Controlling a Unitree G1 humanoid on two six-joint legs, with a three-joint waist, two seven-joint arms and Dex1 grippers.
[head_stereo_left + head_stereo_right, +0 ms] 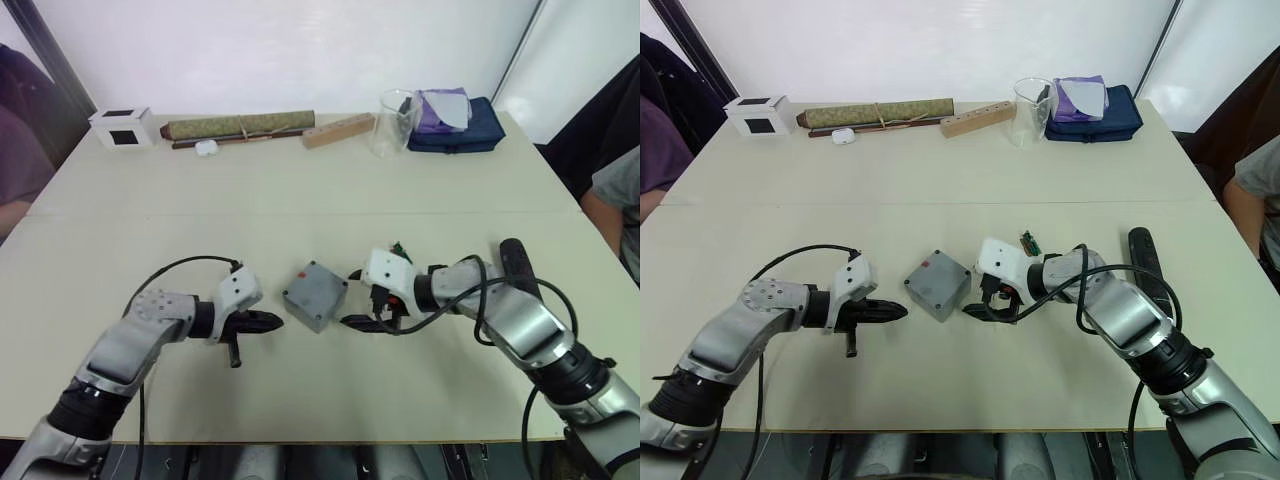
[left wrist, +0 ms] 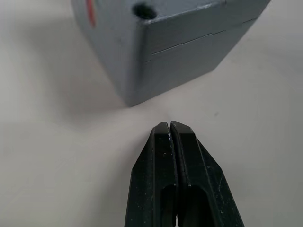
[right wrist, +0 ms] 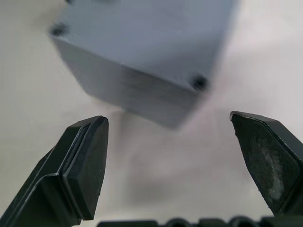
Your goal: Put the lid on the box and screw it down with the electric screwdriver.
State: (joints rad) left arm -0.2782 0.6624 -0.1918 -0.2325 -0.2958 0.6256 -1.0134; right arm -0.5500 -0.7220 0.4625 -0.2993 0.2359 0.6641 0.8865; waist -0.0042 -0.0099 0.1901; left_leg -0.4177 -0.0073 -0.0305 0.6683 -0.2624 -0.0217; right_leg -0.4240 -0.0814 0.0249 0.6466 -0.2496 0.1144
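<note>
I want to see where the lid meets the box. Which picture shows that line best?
The left wrist view: the seam runs across the box's side walls, close up, with the lid on. The eye views show the box from above. The right wrist view shows the lid top blurred.

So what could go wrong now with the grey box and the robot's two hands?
The lid sits on the box unscrewed, so a bump from the shut left gripper or the open right gripper might shift it. The electric screwdriver lies beyond the right arm, which could knock it.

Grey lid (image 2: pixel 189 19) sits flush on the box (image 1: pixel 314 295).
</note>
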